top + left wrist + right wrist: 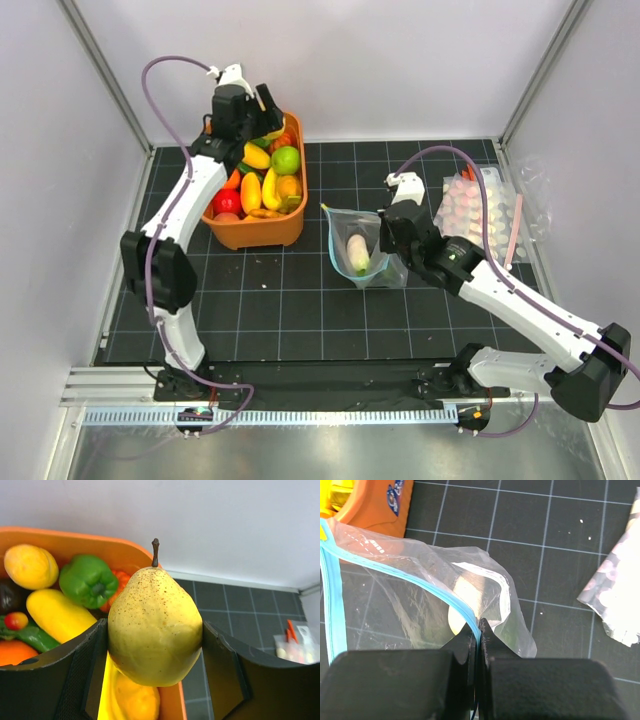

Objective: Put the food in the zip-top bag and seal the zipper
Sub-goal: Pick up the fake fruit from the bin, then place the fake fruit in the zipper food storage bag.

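Observation:
My left gripper (155,650) is shut on a yellow speckled pear (155,625) with a brown stem, held over the back of the orange basket (262,230). In the top view the left gripper (250,110) is above the basket's far rim. The clear zip-top bag (362,250) lies open in the middle of the mat with a white radish (357,252) inside. My right gripper (479,630) is shut on the bag's teal-blue zipper (420,582), holding the mouth up. The radish shows pale through the bag (465,600).
The basket holds several toy fruits and vegetables, among them a green pepper (89,580), a green apple (286,159) and a red fruit (226,201). Crinkled clear packs with pink dots (480,212) lie at the right by the wall.

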Tool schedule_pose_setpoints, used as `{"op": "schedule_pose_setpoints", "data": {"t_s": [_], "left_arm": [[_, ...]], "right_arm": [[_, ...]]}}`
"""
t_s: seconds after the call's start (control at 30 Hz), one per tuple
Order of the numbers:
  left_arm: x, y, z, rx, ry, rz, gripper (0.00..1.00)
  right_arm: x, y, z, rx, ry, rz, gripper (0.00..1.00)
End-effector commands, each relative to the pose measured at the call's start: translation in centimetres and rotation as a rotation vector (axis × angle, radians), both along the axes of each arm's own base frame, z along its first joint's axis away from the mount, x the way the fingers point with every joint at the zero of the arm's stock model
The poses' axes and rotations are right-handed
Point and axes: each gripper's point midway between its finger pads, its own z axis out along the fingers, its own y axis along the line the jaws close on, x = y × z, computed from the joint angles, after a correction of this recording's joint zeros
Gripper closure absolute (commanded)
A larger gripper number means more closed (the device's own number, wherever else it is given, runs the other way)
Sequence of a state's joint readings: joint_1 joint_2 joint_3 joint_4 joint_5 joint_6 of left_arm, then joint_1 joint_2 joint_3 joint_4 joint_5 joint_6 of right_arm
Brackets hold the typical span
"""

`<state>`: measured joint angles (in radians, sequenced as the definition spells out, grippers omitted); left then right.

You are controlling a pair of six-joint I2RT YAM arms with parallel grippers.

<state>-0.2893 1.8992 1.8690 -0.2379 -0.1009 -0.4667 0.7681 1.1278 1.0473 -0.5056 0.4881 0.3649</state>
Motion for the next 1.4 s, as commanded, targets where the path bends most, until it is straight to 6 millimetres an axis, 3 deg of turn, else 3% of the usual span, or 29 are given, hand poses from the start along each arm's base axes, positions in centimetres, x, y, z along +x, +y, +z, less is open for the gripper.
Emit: {"op": "schedule_pose_setpoints", "data": {"t_s": [0.0,0.1,0.13,0.2,0.23,0.3,0.33,0.37,0.63,0.83,0.93,0.97,1.0,1.1,1.37], "left_arm": [[-4.2,-1.4,5.2,-0.108,-0.065,-0.069,0.59],[-7.3,-2.8,5.6,-0.110,-0.061,-0.122,0.59],[-9.0,-2.8,7.3,-0.121,-0.089,-0.137,0.59],[-11.1,-3.6,7.1,-0.124,-0.080,-0.176,0.59],[-12.8,-3.5,8.7,-0.137,-0.112,-0.188,0.59],[-14.9,-4.6,8.1,-0.145,-0.092,-0.245,0.59],[-16.8,-4.9,9.4,-0.157,-0.122,-0.273,0.59],[-17.6,-5.2,8.5,-0.148,-0.104,-0.286,0.59],[-25.4,-8.2,8.6,-0.168,-0.113,-0.443,0.59],[-28.1,-10.6,6.1,-0.199,-0.074,-0.520,0.60],[-28.5,-11.7,4.6,-0.230,-0.068,-0.537,0.60],[-28.6,-12.0,3.2,-0.230,-0.049,-0.538,0.59],[-28.4,-12.3,3.7,-0.250,-0.078,-0.542,0.60],[-28.3,-13.6,2.0,-0.252,-0.060,-0.557,0.60],[-28.9,-18.0,-2.4,-0.145,-0.039,-0.612,0.60]], "right_arm": [[0.6,1.2,1.4,0.069,-0.049,0.026,0.99],[0.6,1.5,1.4,0.078,-0.047,0.039,0.99],[0.6,1.8,1.3,0.079,-0.042,0.049,0.99],[0.6,1.9,1.2,0.082,-0.038,0.055,0.99],[0.6,2.0,1.1,0.084,-0.034,0.056,0.99],[0.6,2.5,1.0,0.098,-0.024,0.071,0.99],[0.5,2.9,1.0,0.112,-0.021,0.083,0.99],[0.3,3.5,0.9,0.125,-0.005,0.112,0.99],[-0.4,5.1,1.1,0.178,0.045,0.174,0.99],[-1.2,5.7,2.2,0.236,0.053,0.206,0.99],[-1.5,5.5,2.9,0.259,0.037,0.204,0.99],[-1.6,5.4,2.8,0.261,0.037,0.201,0.99],[-1.6,5.3,3.0,0.267,0.033,0.200,0.99],[-1.6,5.1,3.3,0.273,0.021,0.187,0.99],[-1.2,4.5,2.9,0.272,0.013,0.149,0.99]]}}
